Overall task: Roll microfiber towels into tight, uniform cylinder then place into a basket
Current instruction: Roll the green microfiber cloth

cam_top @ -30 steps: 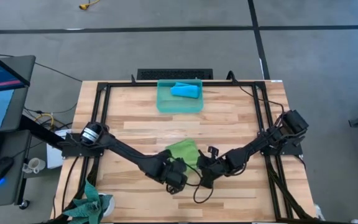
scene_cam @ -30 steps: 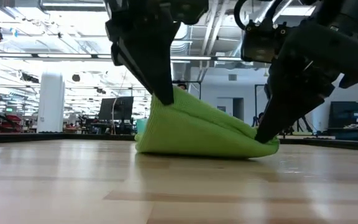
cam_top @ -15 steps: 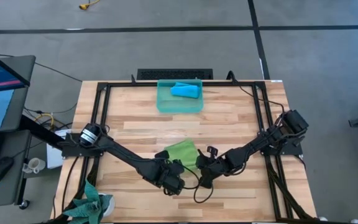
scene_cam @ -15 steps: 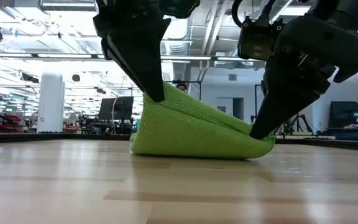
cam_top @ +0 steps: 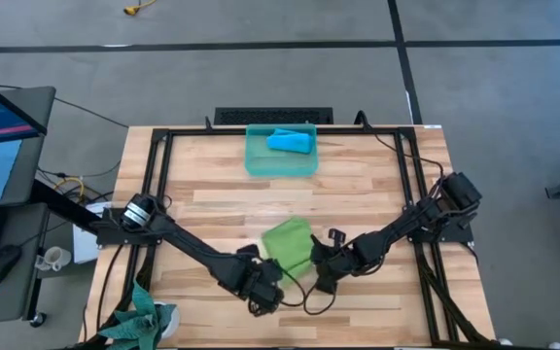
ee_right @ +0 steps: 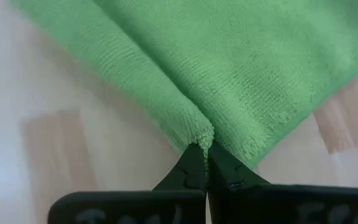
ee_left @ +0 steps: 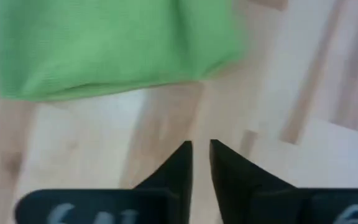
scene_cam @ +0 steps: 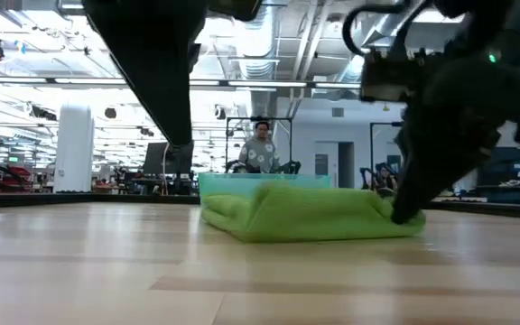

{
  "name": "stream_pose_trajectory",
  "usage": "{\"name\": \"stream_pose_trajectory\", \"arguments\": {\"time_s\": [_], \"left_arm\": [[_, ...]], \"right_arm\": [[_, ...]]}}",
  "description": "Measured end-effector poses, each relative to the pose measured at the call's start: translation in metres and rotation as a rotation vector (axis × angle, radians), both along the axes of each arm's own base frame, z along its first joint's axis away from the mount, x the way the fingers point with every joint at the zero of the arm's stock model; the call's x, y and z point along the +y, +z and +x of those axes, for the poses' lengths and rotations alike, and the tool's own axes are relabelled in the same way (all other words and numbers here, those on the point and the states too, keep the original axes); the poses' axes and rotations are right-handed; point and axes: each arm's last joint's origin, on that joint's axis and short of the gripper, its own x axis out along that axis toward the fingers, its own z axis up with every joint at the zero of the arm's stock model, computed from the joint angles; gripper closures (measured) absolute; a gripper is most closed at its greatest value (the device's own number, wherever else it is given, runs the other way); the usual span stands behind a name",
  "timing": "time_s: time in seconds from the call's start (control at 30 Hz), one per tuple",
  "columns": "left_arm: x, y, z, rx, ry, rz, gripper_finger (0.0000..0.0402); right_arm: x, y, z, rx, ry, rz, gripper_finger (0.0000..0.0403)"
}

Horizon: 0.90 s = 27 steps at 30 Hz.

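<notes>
Right pincer (ee_right: 205, 149) pinches the green towel's (cam_top: 288, 243) corner near the counter's (cam_top: 358, 185) front edge; left pincer (ee_left: 201, 148) hangs released, just off it.

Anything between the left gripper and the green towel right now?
Nothing: the left wrist view shows only bare wooden table between the left gripper and the green towel. The gripper is clear of the cloth.

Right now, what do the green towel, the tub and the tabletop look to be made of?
Green towel: soft knit microfibre, matte, fine looped ribs visible. Tub: seemingly thin translucent teal plastic, the wood showing through. Tabletop: pale wood strips joined butcher-block style, with a slight sheen.
</notes>
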Motion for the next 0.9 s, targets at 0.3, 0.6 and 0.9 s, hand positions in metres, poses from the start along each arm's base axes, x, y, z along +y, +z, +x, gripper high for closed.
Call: {"name": "stream_pose_trajectory", "arguments": {"time_s": [0.3, 0.6, 0.9], "left_arm": [[0.006, 0.0, 0.001, -0.031, -0.018, 0.126, 0.0281], [0.013, -0.002, 0.01, -0.183, -0.038, 0.37, 0.0298], [0.024, -0.033, 0.023, -0.315, -0.093, 0.347, 0.0344]], "right_arm": [[0.0, 0.0, -0.001, 0.02, -0.006, 0.002, 0.0394], [0.013, 0.01, 0.001, 0.0, 0.033, 0.002, 0.0393], [0.012, 0.012, 0.002, -0.003, 0.029, -0.013, 0.0393]]}}
